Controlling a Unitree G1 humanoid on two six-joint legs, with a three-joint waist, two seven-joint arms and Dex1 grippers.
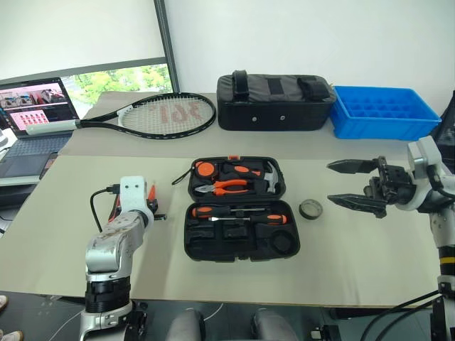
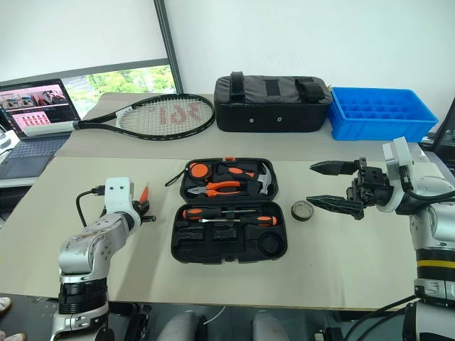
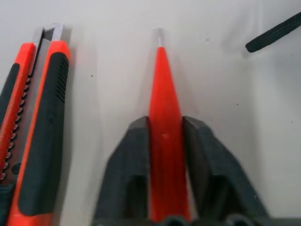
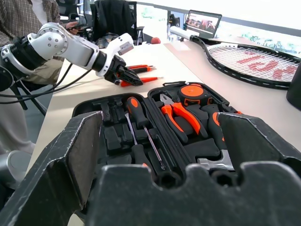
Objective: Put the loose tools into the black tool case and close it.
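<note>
My left gripper [image 3: 162, 155] has its two black fingers pressed against the sides of the slim orange tapered plastic tool [image 3: 162, 122], which lies flat on the pale table [image 1: 370, 256], its clear tip pointing away from me. I judge it light, stiff and smooth, so likely to slide or twist in the pads. The thicker handle end, where my fingers sit, looks the safest hold. Just beside my fingers lies the orange-and-black utility knife [image 3: 35, 127], heavier with a ribbed grip, close enough to be nudged. My left wrist points forward and slants down to the tabletop. The open black moulded-plastic tool case [image 1: 242, 222], where these tools must go, sits well to my left gripper's inner side. Beyond it my right gripper [image 1: 353, 183] hovers with fingers spread wide and empty, pointing inward, the small dark tape roll [image 1: 311, 209] just below it.
</note>
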